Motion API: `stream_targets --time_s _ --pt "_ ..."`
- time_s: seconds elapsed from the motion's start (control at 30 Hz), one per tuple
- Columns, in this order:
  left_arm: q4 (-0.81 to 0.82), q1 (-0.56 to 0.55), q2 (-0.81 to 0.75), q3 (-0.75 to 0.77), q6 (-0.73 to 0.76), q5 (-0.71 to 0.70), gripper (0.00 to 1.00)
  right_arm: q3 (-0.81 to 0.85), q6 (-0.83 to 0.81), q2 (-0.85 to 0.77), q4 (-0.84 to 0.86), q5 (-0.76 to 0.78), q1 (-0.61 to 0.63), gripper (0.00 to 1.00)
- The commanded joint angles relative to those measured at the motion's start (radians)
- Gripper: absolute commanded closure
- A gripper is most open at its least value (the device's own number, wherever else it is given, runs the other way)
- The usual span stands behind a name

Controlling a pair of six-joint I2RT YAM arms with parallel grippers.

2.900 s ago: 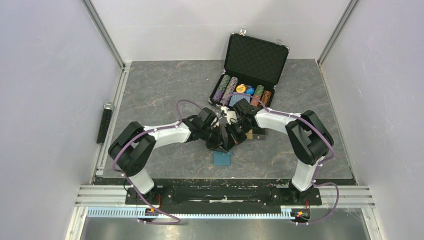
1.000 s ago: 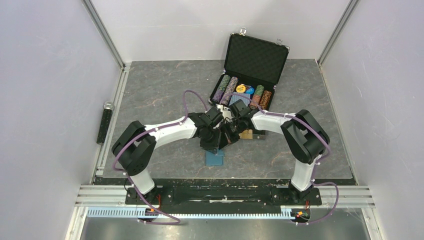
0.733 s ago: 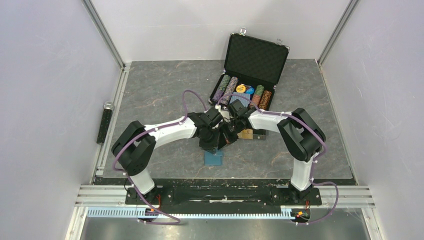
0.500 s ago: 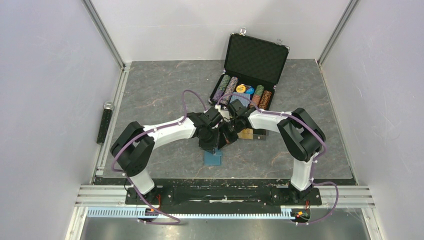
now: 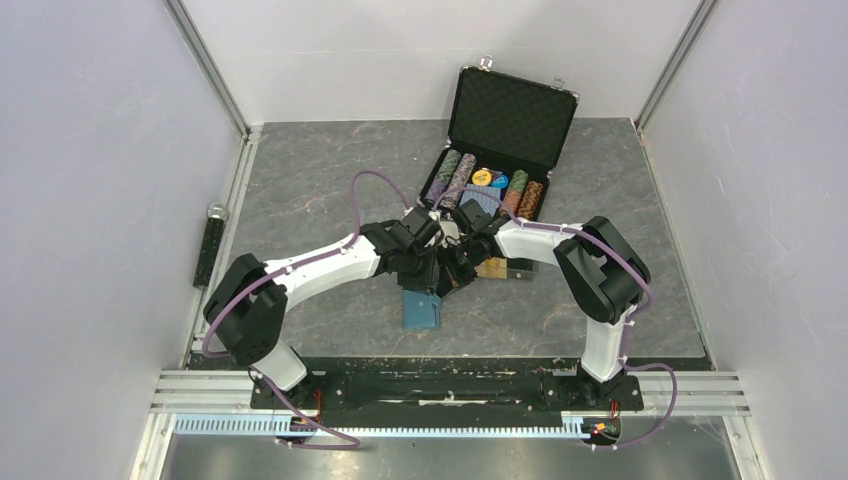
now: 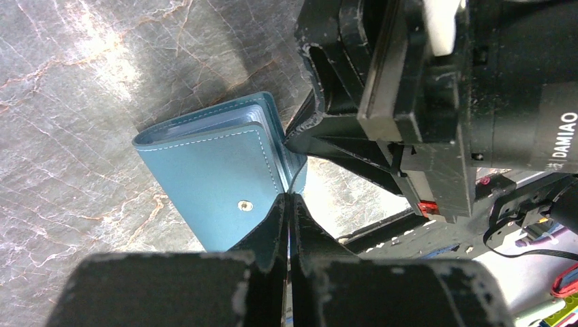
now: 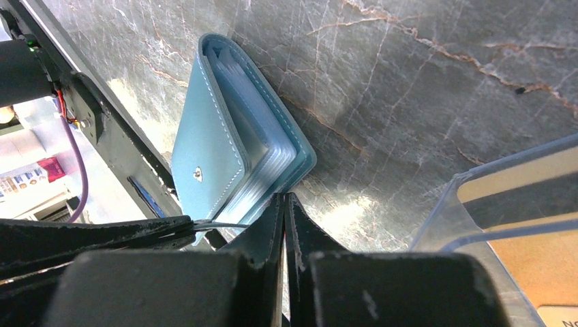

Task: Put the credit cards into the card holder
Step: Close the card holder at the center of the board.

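The teal card holder (image 5: 421, 312) lies near the table's front edge with its cover raised. The left wrist view shows its snap cover (image 6: 204, 177). The right wrist view shows its clear sleeves fanned out (image 7: 259, 157). My left gripper (image 5: 425, 283) (image 6: 289, 197) is shut on a thin leaf at the holder's edge. My right gripper (image 5: 452, 280) (image 7: 284, 196) is shut with a thin pale card edge-on between its fingers, its tips at the sleeves. An orange-gold card (image 5: 490, 268) (image 7: 525, 252) and a black card (image 5: 516, 268) lie in a clear plastic box to the right.
An open black case (image 5: 510, 115) (image 5: 480, 185) holding striped poker chips stands at the back, just behind both grippers. A black cylinder (image 5: 212, 245) lies along the left rail. A clear plastic edge (image 7: 443, 204) lies over the orange-gold card.
My left arm has swung its elbow outward to the left. The card holder has shifted slightly left and its cover has tipped up. The right gripper has stayed at the holder.
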Motion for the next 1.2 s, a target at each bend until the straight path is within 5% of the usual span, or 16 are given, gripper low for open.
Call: stream_targets --time_s 0.0,0.47,1.17 --pt "0.003 0.005 0.003 -0.01 0.034 -0.027 0.98 0.021 -0.013 0.015 -0.034 0.044 0.001 1.0" --pt "0.114 0.005 0.041 -0.09 0.002 0.085 0.98 0.086 -0.018 -0.076 0.023 0.015 0.0 1.0" --pt "0.142 0.03 -0.03 -0.127 -0.027 0.072 0.98 0.088 -0.027 0.062 0.005 0.028 0.016 1.0"
